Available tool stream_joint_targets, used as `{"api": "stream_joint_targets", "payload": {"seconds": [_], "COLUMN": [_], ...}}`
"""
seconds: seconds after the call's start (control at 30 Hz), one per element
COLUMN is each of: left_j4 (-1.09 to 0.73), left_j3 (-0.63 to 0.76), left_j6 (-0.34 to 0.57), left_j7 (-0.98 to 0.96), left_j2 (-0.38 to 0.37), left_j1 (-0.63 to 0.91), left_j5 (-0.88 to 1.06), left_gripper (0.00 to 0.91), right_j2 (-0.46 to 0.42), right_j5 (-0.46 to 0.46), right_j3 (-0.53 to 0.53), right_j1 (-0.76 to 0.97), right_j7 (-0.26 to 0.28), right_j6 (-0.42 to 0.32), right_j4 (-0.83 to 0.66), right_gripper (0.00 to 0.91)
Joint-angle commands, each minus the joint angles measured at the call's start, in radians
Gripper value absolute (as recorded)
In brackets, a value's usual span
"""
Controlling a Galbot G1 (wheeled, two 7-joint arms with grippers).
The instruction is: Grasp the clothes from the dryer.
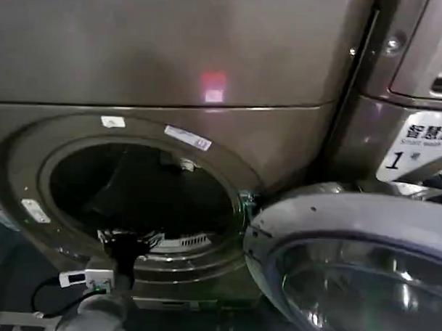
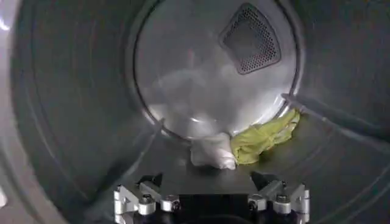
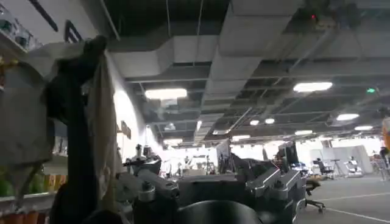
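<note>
Jaws spread wide on the left gripper (image 1: 129,242), poised at the near lower rim of the dryer (image 1: 173,77), round mouth open and dark, glass door (image 1: 348,264) swung out to the right. From the left wrist, the left gripper (image 2: 211,182) faces smooth metal drum wall all round; the clothes, a crumpled white piece (image 2: 212,152) touching a yellow-green one (image 2: 265,139), lie at the far drum floor below a perforated grille (image 2: 250,38). Right wrist: right gripper (image 3: 213,182) points at a ceiling, jaws apart, holding nothing.
</note>
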State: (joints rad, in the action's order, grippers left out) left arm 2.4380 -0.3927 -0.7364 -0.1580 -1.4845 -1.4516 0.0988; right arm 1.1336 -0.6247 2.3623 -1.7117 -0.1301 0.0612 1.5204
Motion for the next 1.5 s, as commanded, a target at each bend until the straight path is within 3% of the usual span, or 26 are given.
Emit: {"api": "stream_joint_targets", "payload": {"seconds": [0.03, 0.43, 0.63, 0.8, 0.97, 1.07, 1.33, 1.5], "left_j4": [-0.002, -0.017, -0.099, -0.297, -0.567, -0.717, -1.183, -1.406], "left_j3": [0.001, 0.000, -0.011, -0.028, -0.060, -0.069, -0.105, -0.093], "left_j6": [-0.049, -0.049, -0.049, -0.037, 0.032, 0.091, 0.309, 0.393], "left_j7": [0.001, 0.003, 0.010, 0.008, 0.021, 0.015, 0.039, 0.093], "left_j2": [-0.001, -0.002, -0.014, -0.020, -0.021, -0.027, -0.033, -0.035], "left_j1": [0.001, 0.009, 0.116, 0.340, 0.541, 0.673, 0.938, 1.066], "left_j5": [0.000, 0.001, 0.073, 0.052, 0.058, 0.121, 0.028, 0.002], "left_gripper": [0.907, 0.907, 0.907, 0.907, 0.907, 0.907, 0.907, 0.907], "right_j2": [0.001, 0.004, 0.005, 0.002, -0.006, -0.009, -0.014, -0.018], "right_j5": [0.001, 0.008, 0.024, 0.025, 0.026, 0.026, 0.027, 0.029], "right_j3": [0.000, -0.003, -0.007, -0.010, -0.015, -0.028, -0.048, -0.058], "right_j1": [0.000, -0.002, -0.003, -0.003, -0.002, 0.006, 0.008, 0.014], "right_j7": [0.000, 0.002, 0.007, 0.007, 0.008, 0.008, 0.012, 0.013], "right_j6": [-0.001, -0.018, -0.033, -0.035, -0.037, -0.038, -0.044, -0.045], "right_j4": [0.001, -0.003, -0.004, -0.003, -0.007, 0.001, -0.004, -0.003], "right_gripper": [0.907, 0.907, 0.907, 0.907, 0.907, 0.907, 0.907, 0.907]}}
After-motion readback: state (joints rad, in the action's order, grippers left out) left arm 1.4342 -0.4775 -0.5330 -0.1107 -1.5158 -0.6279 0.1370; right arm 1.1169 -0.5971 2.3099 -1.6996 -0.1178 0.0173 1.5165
